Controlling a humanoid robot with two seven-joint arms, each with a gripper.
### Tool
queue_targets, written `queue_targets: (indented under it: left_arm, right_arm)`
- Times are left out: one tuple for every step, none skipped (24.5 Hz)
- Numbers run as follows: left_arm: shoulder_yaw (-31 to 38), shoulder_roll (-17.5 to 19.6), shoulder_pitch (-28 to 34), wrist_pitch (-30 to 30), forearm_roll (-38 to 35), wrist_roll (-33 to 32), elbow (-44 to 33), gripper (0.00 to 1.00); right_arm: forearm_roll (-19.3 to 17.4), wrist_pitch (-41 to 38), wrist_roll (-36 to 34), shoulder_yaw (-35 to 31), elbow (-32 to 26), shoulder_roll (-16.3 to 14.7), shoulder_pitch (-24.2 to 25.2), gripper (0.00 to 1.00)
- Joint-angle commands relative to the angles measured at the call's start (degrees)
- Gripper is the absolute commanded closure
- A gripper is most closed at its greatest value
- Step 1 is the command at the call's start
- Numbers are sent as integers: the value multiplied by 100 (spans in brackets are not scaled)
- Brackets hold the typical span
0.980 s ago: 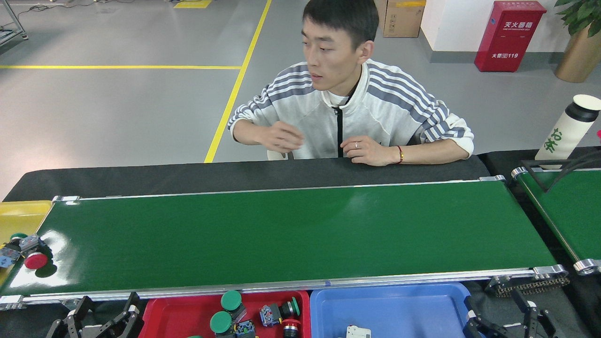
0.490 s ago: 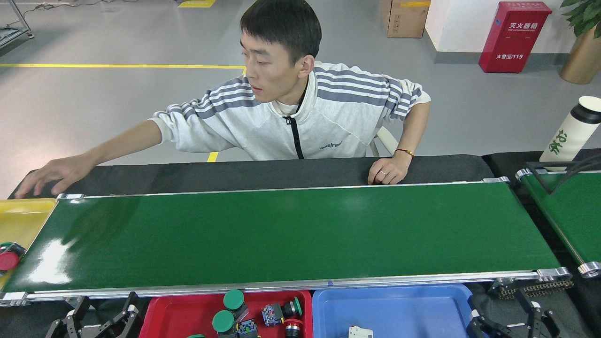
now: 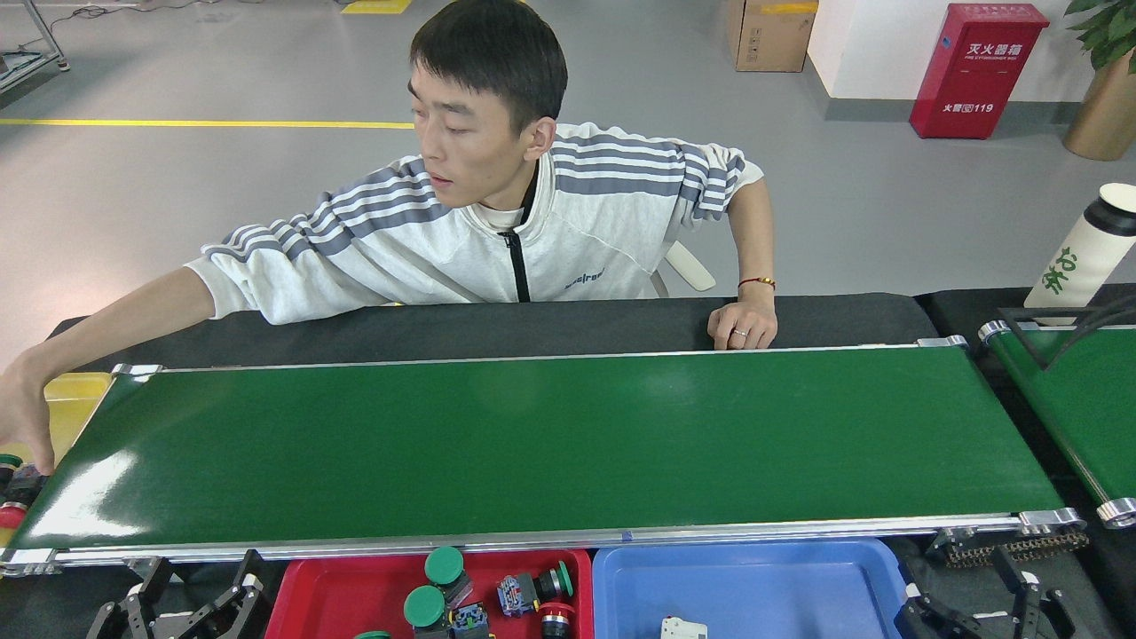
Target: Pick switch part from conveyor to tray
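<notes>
Your left gripper (image 3: 191, 603) sits low at the near edge, below the conveyor's near rail, fingers spread and holding nothing. Your right gripper (image 3: 985, 608) is likewise parked at the near right corner, jaws apart and empty. Between the two, just inboard of the left one, the red tray (image 3: 342, 599) already holds several switch parts (image 3: 444, 568), green-capped and red-capped; next to it, toward your right gripper, the blue tray (image 3: 763, 586) holds one small white piece.

Beyond both grippers the conveyor (image 3: 550, 435) runs bare: no switch part lies on the belt. Far to the left of your left gripper, off the belt's end, a person's hand (image 3: 22, 417) reaches into the yellow bin (image 3: 75, 399) where a red-capped part (image 3: 11, 515) lies.

By my reading you are between picks. Wait for a part to appear on the belt, then reach with whichever arm is nearer.
</notes>
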Motion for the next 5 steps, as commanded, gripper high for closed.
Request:
queue_targets:
  left_arm:
    - [1,52,-24,-30,23,80,-73,1]
    - [-34,43,-24,-30,23,80,-73,1]
    - [-52,34,-24,-30,23,80,-73,1]
    - [-60,26,-33,-30,23,98,-73,1]
    - [-69,26,-33,-30,23,142,-73,1]
  right_arm:
    - [-23,8,-7,-31,-87,10,-31,1]
    - [-23,8,2,-31,-79,10,-31,1]
    - [-23,8,2,-31,-79,10,-31,1]
    - [-23,8,2,-40,-79,10,-31,1]
    - [-23,8,2,-40,-79,10,-31,1]
